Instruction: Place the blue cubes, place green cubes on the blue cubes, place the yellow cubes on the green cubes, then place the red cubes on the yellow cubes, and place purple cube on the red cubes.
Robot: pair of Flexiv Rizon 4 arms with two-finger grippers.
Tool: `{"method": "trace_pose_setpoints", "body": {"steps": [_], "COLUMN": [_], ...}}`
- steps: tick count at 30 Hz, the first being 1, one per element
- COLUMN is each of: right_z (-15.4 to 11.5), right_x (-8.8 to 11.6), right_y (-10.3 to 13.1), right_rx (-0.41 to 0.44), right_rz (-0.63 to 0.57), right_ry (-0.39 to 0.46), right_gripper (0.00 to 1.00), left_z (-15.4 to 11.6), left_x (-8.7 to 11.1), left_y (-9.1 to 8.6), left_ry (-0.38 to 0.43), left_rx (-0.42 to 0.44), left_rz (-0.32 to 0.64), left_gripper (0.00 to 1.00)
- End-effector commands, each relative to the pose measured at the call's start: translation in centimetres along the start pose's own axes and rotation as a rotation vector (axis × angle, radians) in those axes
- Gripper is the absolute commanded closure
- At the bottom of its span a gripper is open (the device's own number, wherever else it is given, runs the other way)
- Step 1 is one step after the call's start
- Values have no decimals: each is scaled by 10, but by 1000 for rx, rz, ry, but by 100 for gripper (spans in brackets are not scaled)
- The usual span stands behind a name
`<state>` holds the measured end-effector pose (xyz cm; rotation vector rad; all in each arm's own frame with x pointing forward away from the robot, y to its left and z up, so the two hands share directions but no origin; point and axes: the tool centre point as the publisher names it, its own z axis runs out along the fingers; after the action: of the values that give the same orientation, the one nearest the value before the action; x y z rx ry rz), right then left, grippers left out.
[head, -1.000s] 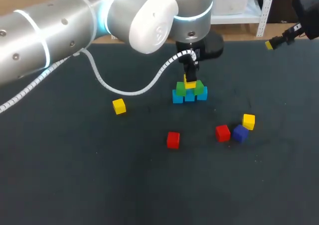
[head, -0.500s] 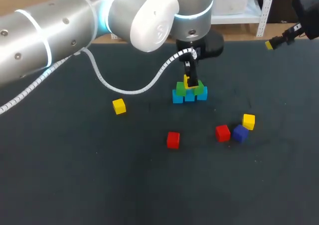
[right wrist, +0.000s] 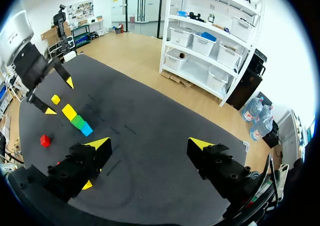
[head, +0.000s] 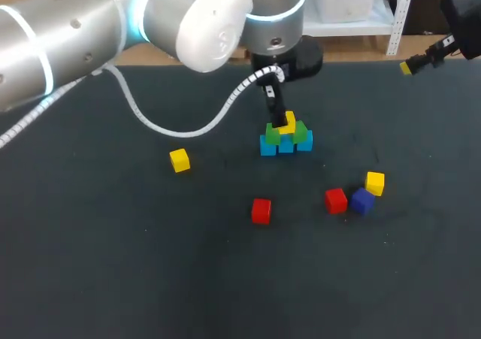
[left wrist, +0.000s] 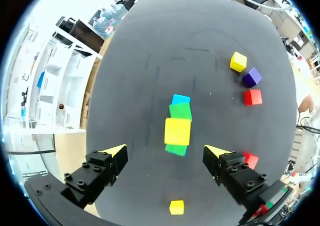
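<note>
Left gripper (left wrist: 166, 151) hangs right over the stack, fingers spread wide. The top yellow cube (left wrist: 177, 131) sits between them with clear gaps on both sides, so there is nothing in its grasp. That cube rests across the green cubes (head: 301, 134), which sit on the row of blue cubes (head: 285, 146) around mid-table (head: 113, 279).

In the head view the dark fingers cover part of the top cube. The left wrist view looks down on its whole upper face, with green poking out at both ends and one blue beyond.

Now the loose pieces. The head view shows the lone yellow cube (head: 179, 160) off to the stack's left and the lone red cube (head: 261, 210) in front of it, both in full. In the left wrist view that red one is half hidden behind a finger. Over to the right, the second red cube (head: 336, 200) is just beside the purple cube (head: 362, 201), with the third yellow cube (head: 375, 182) close behind them.

Right gripper (right wrist: 150, 145) is wide open and empty, over the table's far edge and well apart from the stack. The head view catches little more than one yellow tip of it at the far right corner. Its own camera shows the left gripper from the side, tips apart and close by the stack.
</note>
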<state>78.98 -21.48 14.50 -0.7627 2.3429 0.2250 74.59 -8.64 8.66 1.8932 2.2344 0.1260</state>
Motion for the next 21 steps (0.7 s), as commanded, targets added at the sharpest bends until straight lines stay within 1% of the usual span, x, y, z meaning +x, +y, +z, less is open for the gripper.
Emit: {"method": "trace_pose_setpoints", "body": {"steps": [1, 3, 6, 9, 12, 14, 17, 18, 21], "right_z": [-1, -1, -1, -1, -1, -1, -1, -1, -1], "right_x": [0, 0, 0, 0, 0, 0, 0, 0, 0], "right_y": [1, 1, 1, 1, 1, 1, 1, 1, 1], "right_rx": [3, 3, 3, 3, 3, 3, 3, 3, 3], "right_rz": [1, 1, 1, 1, 1, 1, 1, 1, 1], "right_ry": [0, 0, 0, 0, 0, 0, 0, 0, 0], "right_gripper": [0, 0, 0, 0, 0, 0, 0, 0, 0], "left_z": [-15, -19, -25, -31, -36, -38, -41, -41, -42], "left_x": [25, 34, 51, 73, 94, 107, 125, 132, 149], "left_y": [-10, -11, -12, -11, -8, -9, -9, -9, -9], "left_ry": [-53, -49, -55, -50, -50, -43, -49, -55, -63], "left_rx": [-16, -43, -31, -34, -25, -41, -41, -48, -52], "left_rz": [2, 12, -11, -55, -127, -162, -274, -333, -467], "left_gripper": [0, 0, 0, 0, 0, 0, 0, 0, 0]}}
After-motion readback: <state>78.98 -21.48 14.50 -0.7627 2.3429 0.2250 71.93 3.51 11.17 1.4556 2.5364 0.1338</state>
